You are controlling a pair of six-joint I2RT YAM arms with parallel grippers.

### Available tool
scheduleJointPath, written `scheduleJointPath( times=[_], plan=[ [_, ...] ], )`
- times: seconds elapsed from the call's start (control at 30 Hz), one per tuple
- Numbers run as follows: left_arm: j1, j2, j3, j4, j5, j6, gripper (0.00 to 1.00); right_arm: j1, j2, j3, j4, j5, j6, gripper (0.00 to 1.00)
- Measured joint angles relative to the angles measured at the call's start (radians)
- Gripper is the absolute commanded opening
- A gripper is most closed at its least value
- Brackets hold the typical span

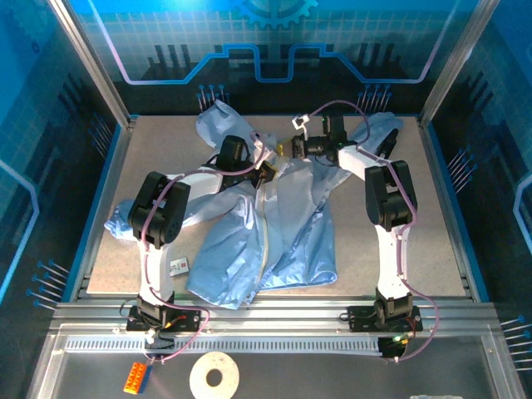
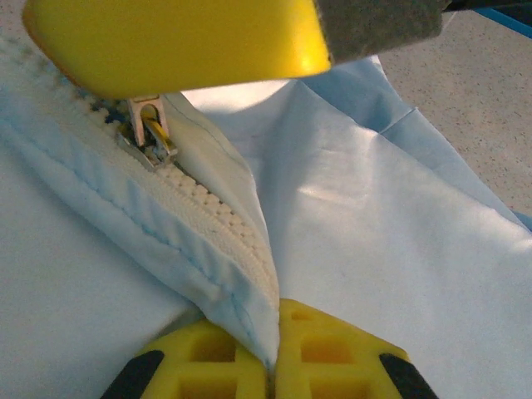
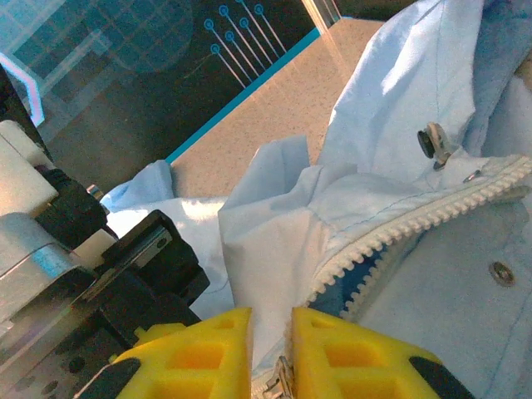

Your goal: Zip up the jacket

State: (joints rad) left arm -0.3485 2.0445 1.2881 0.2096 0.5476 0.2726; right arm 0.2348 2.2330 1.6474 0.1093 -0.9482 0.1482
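So the jacket (image 1: 291, 224) is spread flat across the middle of the counter (image 1: 374, 241), collar toward the far end, sleeves flopped out to both sides, pale zipper strip running down the front. From above you can see both arms meeting up near the collar, left pincer (image 1: 268, 173) and right pincer (image 1: 285, 150) just beside each other, but the detail is too small there. The left wrist cam fills that in: the left pincer (image 2: 272, 349) is clenched on the fabric edge right beside the zipper teeth (image 2: 216, 216), which look meshed from there up to the zipper slider (image 2: 145, 133), and a yellow finger (image 2: 183, 41) of the other arm sits just over that slider. The right wrist cam shows the flip side: the slider (image 3: 283, 382) sits in the narrow gap of the right pincer (image 3: 272, 332), honestly can't tell if it's actually gripping it, and past it the teeth (image 3: 399, 229) split apart, with a snap (image 3: 432, 143) near the collar. Further out, a small card (image 1: 178, 266) lies on the counter by the hem, and a roll of tape (image 1: 214, 376) and an orange brick (image 1: 137, 378) sit down front.
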Motion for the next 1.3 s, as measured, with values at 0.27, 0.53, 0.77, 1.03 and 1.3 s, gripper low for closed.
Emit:
scheduleJointPath(
  times=[0.27,0.53,0.77,1.03,1.3],
  plan=[
    [0.0,0.0,0.0,-0.003,0.0,0.0,0.0,0.001,0.0,0.045,-0.085,-0.003,-0.064,0.18],
    [0.0,0.0,0.0,-0.004,0.0,0.0,0.0,0.005,0.004,0.045,-0.101,-0.002,-0.075,0.2],
    [0.0,0.0,0.0,-0.005,0.0,0.0,0.0,0.006,0.009,0.003,-0.017,0.009,-0.022,0.25],
    [0.001,0.0,0.0,-0.007,0.0,0.0,0.0,-0.005,0.009,-0.082,0.148,0.007,0.082,0.31],
    [0.005,0.0,0.0,-0.012,0.009,-0.002,0.0,-0.007,0.009,-0.139,0.252,0.012,0.126,0.32]
  ],
)
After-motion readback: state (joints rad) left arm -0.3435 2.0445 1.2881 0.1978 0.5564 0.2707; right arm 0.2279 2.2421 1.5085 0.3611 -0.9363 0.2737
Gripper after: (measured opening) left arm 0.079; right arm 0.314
